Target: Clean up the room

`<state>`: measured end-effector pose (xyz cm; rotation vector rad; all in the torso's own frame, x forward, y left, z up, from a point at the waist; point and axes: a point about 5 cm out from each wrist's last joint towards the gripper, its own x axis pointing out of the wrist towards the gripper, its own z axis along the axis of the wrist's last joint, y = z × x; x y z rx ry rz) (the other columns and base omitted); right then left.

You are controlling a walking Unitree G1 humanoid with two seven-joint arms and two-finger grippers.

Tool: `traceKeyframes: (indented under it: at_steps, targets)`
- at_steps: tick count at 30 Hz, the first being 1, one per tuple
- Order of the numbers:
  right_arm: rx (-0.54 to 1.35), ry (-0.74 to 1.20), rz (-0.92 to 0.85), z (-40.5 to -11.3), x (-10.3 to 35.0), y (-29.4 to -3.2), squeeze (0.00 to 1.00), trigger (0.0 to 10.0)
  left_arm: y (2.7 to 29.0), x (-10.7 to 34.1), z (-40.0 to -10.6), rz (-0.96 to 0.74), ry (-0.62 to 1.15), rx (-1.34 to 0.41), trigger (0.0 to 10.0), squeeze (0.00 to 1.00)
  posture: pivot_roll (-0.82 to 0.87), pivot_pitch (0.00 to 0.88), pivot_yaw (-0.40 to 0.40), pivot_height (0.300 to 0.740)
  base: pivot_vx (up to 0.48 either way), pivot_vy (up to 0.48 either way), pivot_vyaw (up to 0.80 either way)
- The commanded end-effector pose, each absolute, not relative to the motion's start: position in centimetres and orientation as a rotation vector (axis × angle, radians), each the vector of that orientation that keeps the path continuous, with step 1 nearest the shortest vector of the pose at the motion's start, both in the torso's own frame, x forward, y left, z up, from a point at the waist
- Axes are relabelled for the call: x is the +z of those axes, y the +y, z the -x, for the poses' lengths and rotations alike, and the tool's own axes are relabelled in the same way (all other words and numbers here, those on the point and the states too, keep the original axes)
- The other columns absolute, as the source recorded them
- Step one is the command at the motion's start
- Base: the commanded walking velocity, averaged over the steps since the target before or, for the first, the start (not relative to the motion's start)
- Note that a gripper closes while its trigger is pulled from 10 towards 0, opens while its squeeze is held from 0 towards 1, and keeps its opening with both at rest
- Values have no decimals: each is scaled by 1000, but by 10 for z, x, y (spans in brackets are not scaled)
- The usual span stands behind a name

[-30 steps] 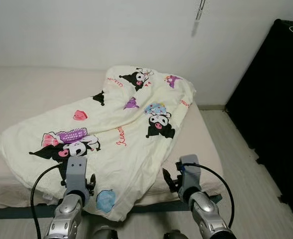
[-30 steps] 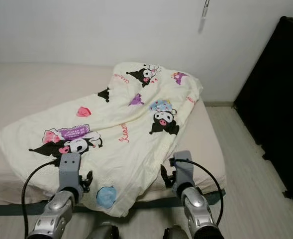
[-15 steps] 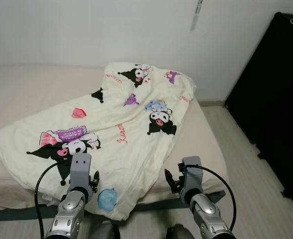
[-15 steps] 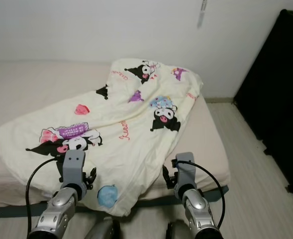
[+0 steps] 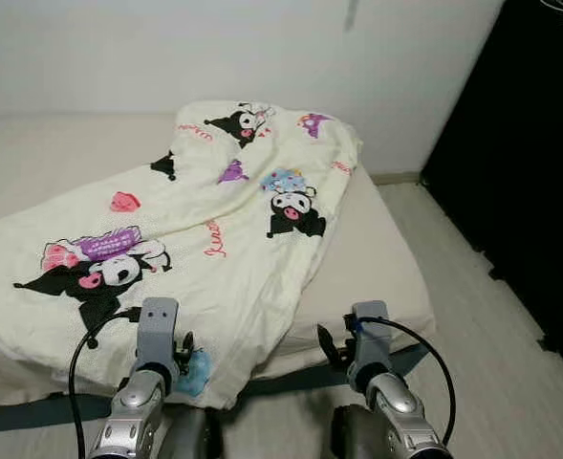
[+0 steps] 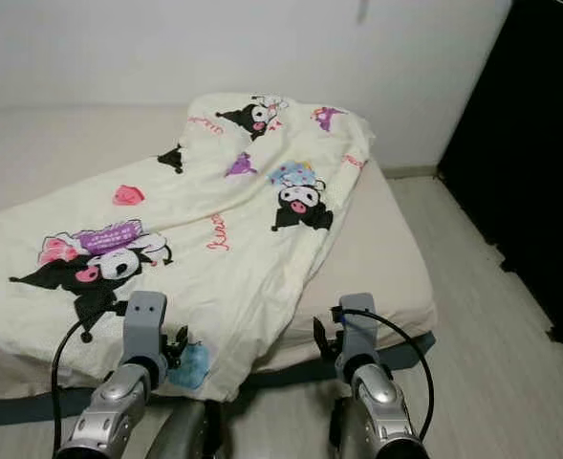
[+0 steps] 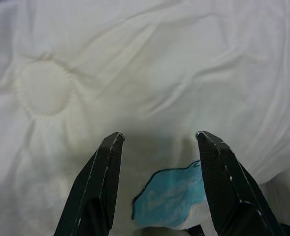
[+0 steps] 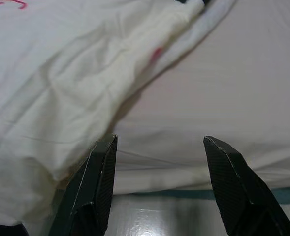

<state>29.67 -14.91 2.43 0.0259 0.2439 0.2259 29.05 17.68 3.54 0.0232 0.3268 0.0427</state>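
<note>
Fingers of my left gripper (image 7: 159, 140) stand apart with nothing between them, poised just above the near hem of the blanket (image 5: 195, 239), over a pale blue print (image 7: 172, 196) on the cloth. From my head camera that gripper (image 5: 171, 349) sits at the lower left of the frame, at the bed's near edge, with a black cable (image 5: 80, 354) looping off its grey housing.

Above it, the cream blanket spreads across the left and middle of the frame, rumpled and lying slantwise on the bed (image 5: 377, 258). It runs from the far side by the white wall (image 5: 166, 48) down to the near edge, where a corner hangs over the mattress side. Cartoon prints dot it: a black-and-white figure with a purple label at the left, a pink heart, red script near the middle, more figures toward the top.

To the right of the blanket the mattress is bare and beige, with a dark teal frame showing beneath its near edge.

My right gripper (image 5: 343, 339) is at the lower middle-right, before that bare strip. Its fingers (image 8: 103, 162) are also spread and hold nothing; the blanket's edge lies just beside one finger.

Further right lies pale wood floor (image 5: 472, 316), and a tall black shape (image 5: 520, 153) takes up the right edge.
</note>
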Motion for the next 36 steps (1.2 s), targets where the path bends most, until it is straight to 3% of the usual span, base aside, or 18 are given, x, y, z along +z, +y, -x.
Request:
traceKeyframes:
  at_steps: [1, 13, 24, 29, 34, 36]
  targets:
    - [216, 243, -35, -293, 22, -150, 0, 10000, 174, 32, -286, -23, 346, 31, 10000, 0, 89, 165, -32, 591, 0, 0, 0]
    - [207, 243, -55, -291, 21, -150, 0, 10000, 183, 31, -283, -28, 352, 43, 10000, 0, 89, 178, -31, 561, 0, 0, 0]
    - [241, 175, -80, -301, 36, -146, 0, 10000, 203, 49, -271, 70, 221, -20, 10000, 0, 91, 182, -37, 556, 0, 0, 0]
    - [224, 142, -141, -313, 49, -144, 0, 10000, 228, 66, -251, 111, 147, -159, 10000, 0, 101, 199, -35, 556, 0, 0, 0]
    - [193, 162, -148, -324, 54, -146, 0, 10000, 229, 71, -239, 81, 170, -311, 10000, 0, 107, 205, -36, 556, 0, 0, 0]
    - [197, 185, -226, -333, 59, -146, 0, 10000, 230, 72, -234, 6, 189, -376, 10000, 0, 116, 217, -36, 556, 0, 0, 0]
